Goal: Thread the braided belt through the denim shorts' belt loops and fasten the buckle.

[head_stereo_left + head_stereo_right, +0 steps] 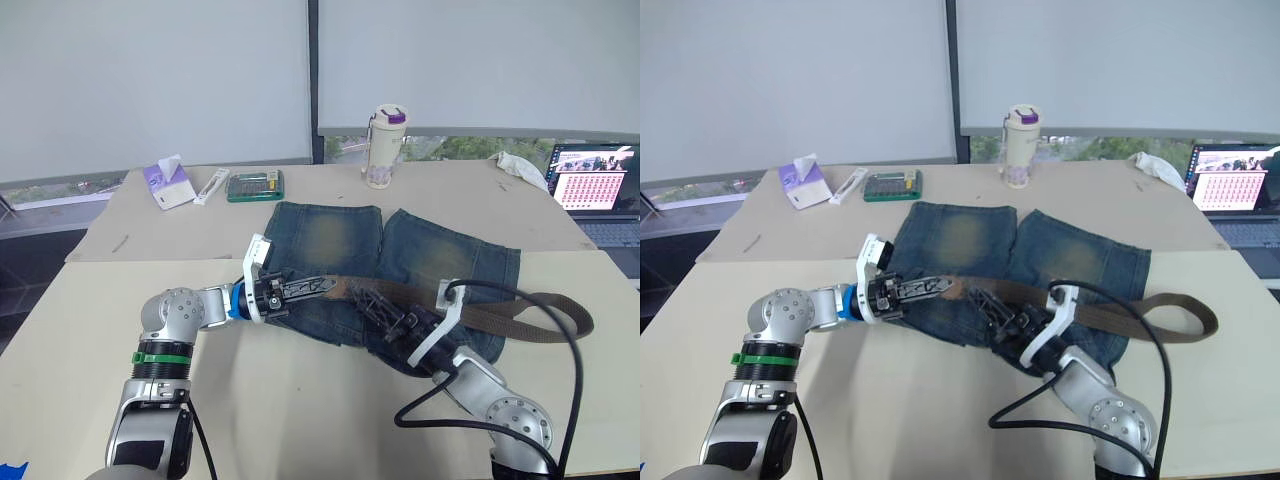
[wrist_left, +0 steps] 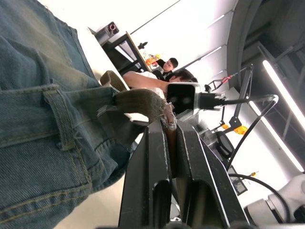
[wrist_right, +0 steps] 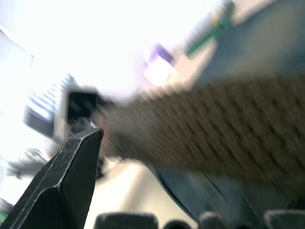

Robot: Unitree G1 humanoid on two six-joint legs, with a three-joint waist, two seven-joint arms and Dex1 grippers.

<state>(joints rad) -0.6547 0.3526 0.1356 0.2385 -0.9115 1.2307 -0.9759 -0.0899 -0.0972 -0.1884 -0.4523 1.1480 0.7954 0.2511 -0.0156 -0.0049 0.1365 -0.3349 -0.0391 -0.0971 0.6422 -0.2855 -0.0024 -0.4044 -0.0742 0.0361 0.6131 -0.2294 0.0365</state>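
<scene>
The faded blue denim shorts (image 1: 330, 235) lie flat on the table, waistband toward me. The brown braided belt (image 1: 520, 318) runs along the waistband and curls into a loop off the shorts' right side. My left gripper (image 1: 325, 287) is shut on the belt's plain end left of the middle of the waistband. In the left wrist view that end (image 2: 143, 102) sits just past a belt loop (image 2: 61, 119). My right gripper (image 1: 375, 303) is moving, open, at the belt just right of the left one, one finger (image 3: 62, 176) beside the strap (image 3: 228, 129). The buckle is hidden.
At the far edge stand a cream bottle with a purple lid (image 1: 384, 146), a tissue pack (image 1: 167, 183), a white tube (image 1: 211, 186) and a green case (image 1: 255, 185). A laptop (image 1: 600, 190) and white cloth (image 1: 520, 167) sit far right. A person (image 2: 176, 71) sits in the background.
</scene>
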